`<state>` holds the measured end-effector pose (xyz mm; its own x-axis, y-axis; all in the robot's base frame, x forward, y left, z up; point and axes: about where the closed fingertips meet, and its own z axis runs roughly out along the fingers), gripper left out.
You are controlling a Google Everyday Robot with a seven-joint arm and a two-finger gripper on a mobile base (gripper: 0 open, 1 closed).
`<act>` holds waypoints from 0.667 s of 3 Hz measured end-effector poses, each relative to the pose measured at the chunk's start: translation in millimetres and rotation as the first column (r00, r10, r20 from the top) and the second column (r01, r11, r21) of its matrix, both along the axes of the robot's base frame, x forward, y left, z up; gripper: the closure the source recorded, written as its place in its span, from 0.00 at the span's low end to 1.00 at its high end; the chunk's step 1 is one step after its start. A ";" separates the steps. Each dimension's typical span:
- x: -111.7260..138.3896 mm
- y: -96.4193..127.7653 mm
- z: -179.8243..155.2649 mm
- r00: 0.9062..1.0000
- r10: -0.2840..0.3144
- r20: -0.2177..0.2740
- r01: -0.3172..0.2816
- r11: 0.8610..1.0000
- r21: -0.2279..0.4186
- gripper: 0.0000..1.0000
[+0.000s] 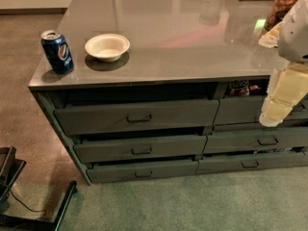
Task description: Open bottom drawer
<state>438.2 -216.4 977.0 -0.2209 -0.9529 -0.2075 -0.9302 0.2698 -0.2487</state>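
The bottom drawer (143, 170) is the slim dark grey-green front at the foot of the left three-drawer stack. It has a small dark bail handle (143, 174) at its centre and a dark gap along its top edge. Two taller fronts (139, 117) (140, 148) sit above it. My gripper (272, 119), pale yellow under a white arm (298, 30), hangs at the right edge in front of the neighbouring stack's top drawer. It is well to the right of and above the bottom drawer and touches nothing that I can see.
The neighbouring right stack has a similar shallow drawer (250, 162). On the grey countertop (183, 37) stand a blue soda can (57, 51) and a cream bowl (107, 46); a jar (284, 4) is at the far right. Green floor lies in front, and a black chair base (29, 211) is at the lower left.
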 end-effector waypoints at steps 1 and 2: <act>0.0 0.0 0.0 1.000 0.000 0.000 0.000 1.000 0.000 0.00; 1.5 1.5 -26.8 0.999 0.032 0.013 -0.033 0.999 0.014 0.00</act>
<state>439.7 -215.0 950.2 -0.1872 -0.9564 -0.2242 -0.9353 0.2433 -0.2568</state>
